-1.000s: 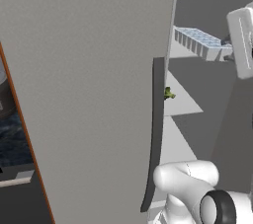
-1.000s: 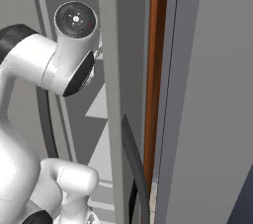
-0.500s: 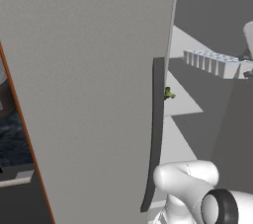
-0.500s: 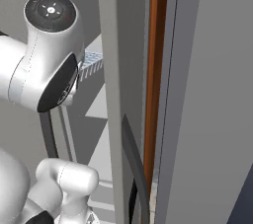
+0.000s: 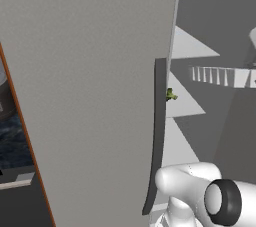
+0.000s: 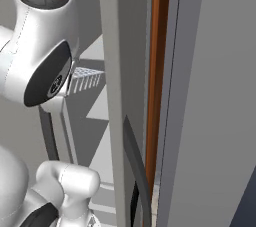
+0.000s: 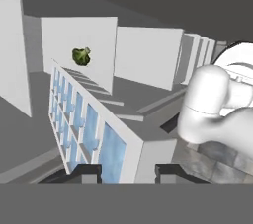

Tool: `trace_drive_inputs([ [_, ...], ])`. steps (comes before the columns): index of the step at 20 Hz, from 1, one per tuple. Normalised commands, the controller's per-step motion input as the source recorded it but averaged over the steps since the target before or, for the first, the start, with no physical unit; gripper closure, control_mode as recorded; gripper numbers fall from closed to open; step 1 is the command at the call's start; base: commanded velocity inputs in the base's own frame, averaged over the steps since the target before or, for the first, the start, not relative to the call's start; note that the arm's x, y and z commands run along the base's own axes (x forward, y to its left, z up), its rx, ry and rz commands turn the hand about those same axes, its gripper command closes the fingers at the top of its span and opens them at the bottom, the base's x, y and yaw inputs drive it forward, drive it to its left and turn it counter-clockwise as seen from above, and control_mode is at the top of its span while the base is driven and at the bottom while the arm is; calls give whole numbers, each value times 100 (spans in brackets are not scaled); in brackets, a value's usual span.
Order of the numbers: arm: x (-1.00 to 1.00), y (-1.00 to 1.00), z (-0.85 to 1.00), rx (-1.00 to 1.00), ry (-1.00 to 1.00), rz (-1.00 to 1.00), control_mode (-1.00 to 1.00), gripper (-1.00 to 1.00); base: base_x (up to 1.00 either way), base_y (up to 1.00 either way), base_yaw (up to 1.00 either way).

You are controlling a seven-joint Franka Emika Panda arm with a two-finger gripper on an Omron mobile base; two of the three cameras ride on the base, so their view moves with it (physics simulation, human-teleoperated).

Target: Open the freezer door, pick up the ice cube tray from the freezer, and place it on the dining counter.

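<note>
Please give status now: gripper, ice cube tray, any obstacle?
Gripper shut on ice cube tray, tray lifted inside freezer. Open freezer door close on the left. Small green item on shelf behind.

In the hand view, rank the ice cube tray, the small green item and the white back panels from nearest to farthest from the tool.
1. ice cube tray, between the tool fingertips.
2. small green item, beyond the tray's far end, upper left.
3. white back panels, behind it.

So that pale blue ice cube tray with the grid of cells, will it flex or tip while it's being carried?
The pale bluish-white ice cube tray looks rigid: it sticks out straight from the gripper, without sagging. Its cells look thin-walled, so probably light. Held at one end, it may tilt if the arm swings fast.
</note>
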Motion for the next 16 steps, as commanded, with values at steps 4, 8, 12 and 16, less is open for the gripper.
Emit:
trace_drive_inputs([
  [4,0,9,-2,0,15,0,-100,100,0,0,0],
  [8,0,8,-7,0,13,0,-100,100,0,0,0],
  [12,0,8,-11,0,13,0,-100,100,0,0,0],
  [16,-3,3,-26,0,6,0,-100,100,0,0,0],
])
